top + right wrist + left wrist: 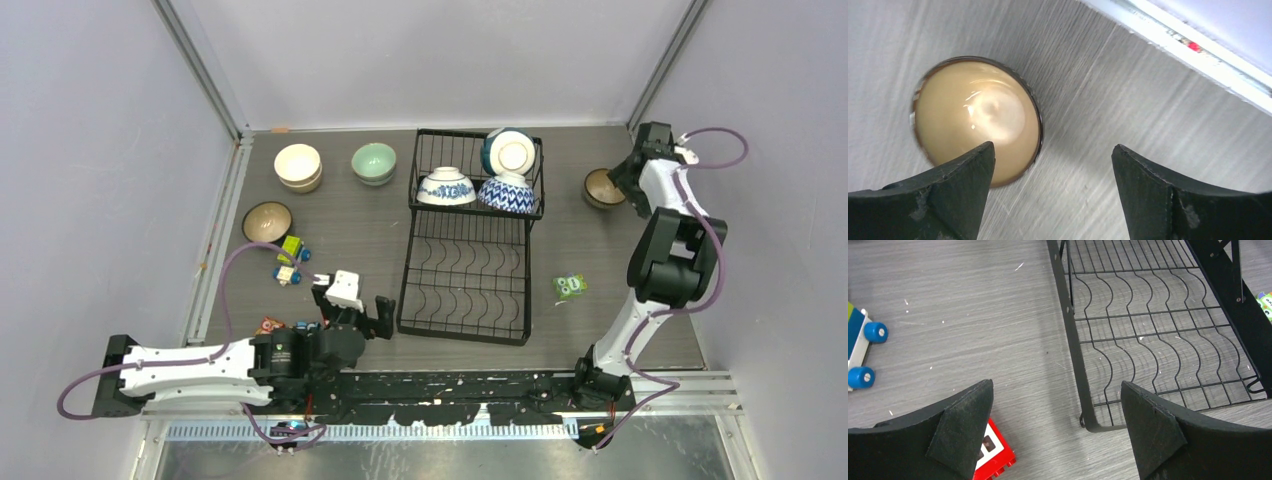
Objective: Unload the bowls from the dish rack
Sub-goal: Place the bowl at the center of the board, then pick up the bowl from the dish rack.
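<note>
Blue-patterned bowls [446, 187] in the dish rack [465, 285] lie leftward of the nearer right gripper [1053, 150], jaws spread, holding nothing.

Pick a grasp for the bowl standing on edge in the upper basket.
Pinch the top of its rim from above. The on-edge bowl leans at the dish rack's back right, white underside facing the camera, so one finger should fit inside, one outside. Two overturned bowls crowd its front.
</note>
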Controlling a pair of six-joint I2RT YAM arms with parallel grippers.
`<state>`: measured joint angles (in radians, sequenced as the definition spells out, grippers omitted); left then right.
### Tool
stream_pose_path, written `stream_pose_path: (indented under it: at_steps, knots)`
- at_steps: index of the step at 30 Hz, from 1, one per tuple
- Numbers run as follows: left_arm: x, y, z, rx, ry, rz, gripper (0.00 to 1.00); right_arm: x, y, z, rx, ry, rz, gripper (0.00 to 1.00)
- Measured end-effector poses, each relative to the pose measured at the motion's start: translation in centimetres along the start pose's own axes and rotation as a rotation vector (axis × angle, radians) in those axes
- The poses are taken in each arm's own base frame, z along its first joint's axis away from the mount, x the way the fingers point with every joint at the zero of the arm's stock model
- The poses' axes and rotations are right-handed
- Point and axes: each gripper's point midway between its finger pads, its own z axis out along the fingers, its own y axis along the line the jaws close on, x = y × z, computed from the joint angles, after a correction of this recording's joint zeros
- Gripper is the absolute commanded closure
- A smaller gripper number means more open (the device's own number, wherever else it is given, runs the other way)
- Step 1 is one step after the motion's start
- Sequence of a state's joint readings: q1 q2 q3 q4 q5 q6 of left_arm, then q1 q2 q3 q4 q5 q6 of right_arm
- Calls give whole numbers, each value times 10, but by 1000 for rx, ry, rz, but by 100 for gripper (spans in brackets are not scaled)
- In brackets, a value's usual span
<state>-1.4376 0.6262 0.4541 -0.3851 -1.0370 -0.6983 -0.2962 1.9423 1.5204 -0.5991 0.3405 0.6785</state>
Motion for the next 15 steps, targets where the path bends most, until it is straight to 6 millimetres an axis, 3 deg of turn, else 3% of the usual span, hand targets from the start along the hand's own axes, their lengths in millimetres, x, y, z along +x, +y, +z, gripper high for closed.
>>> stream_pose_path:
  at_steps: [2,5,8,10,13,15]
  knots:
    - [-1,-3,2,3,-5,20,0,-14,-2,-24,-13,-37,14,9]
    - [-8,-9,6,2,-17,53,0,-38,1,-75,-77,-114,57,9]
    - [-19,-18,12,0,-17,73,0,-56,15,-144,-174,-228,77,9]
    - [-29,-22,16,-3,-11,64,0,-55,38,-193,-281,-297,60,9]
    - [-51,-22,21,-14,-15,11,0,-35,67,-269,-491,-363,32,8]
    - [-68,-21,24,-18,-29,-50,0,-19,65,-311,-611,-379,23,7]
